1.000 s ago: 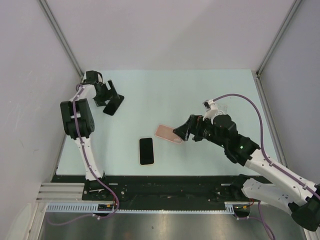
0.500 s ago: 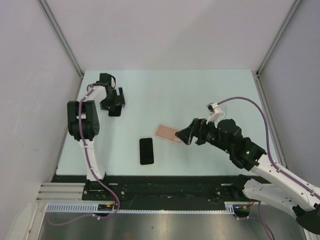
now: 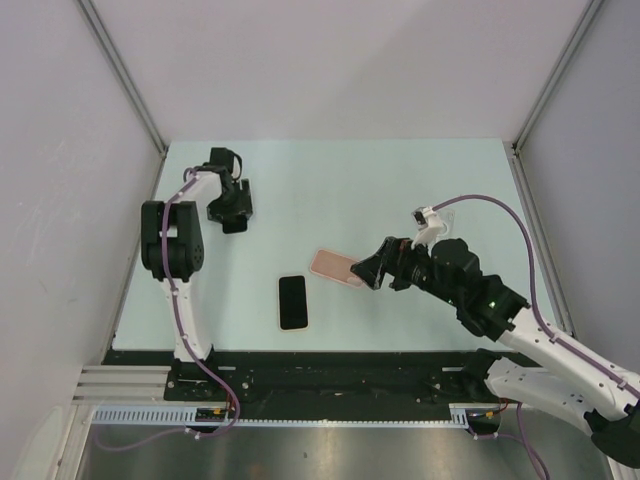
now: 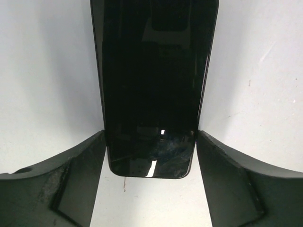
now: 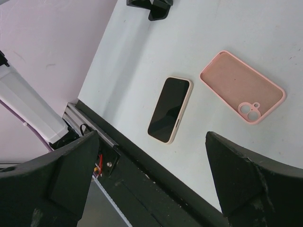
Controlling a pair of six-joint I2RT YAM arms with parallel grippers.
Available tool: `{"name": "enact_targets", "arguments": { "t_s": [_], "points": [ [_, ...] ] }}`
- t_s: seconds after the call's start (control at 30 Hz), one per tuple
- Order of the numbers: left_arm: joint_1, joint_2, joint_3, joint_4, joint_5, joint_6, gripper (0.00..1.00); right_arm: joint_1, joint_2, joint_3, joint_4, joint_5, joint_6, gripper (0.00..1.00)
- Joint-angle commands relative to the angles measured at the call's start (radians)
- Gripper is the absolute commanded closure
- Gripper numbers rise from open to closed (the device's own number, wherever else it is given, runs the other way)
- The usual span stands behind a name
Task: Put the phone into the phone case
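A black phone (image 4: 151,85) sits between my left gripper's (image 4: 150,142) fingers (image 4: 71,179), whose tips press against its two long sides near the end. In the top view this gripper (image 3: 233,213) is at the table's far left, with the phone (image 3: 236,225) sticking out below it. An empty pink phone case (image 3: 335,267) lies open side up in the middle; it also shows in the right wrist view (image 5: 242,87). My right gripper (image 3: 368,268) is open and empty, hovering by the case's right end.
A second phone in a cream case (image 3: 292,301) lies screen up near the front edge, left of the pink case; it also shows in the right wrist view (image 5: 170,109). The black front rail (image 3: 330,365) runs along the near edge. Grey walls enclose the table.
My left gripper has swung right and turned, so the black phone now lies mostly under it instead of slanting out. My right gripper has barely moved.
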Motion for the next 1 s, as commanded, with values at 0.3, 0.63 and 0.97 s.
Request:
{"name": "enact_targets", "arguments": {
  "t_s": [0.3,0.63,0.97],
  "points": [
    [-0.039,-0.194,-0.286,0.09,0.281,-0.094,0.36,-0.072,0.233,-0.019,0.279,-0.039,0.112,0.05],
    [-0.136,-0.29,-0.467,0.257,0.488,-0.19,0.38,-0.176,0.612,-0.012,0.631,-0.149,0.216,0.21],
    [-0.262,-0.355,-0.501,0.313,0.534,-0.236,0.39,-0.215,0.908,0.093,0.798,-0.221,0.293,0.45]
  ]
}}
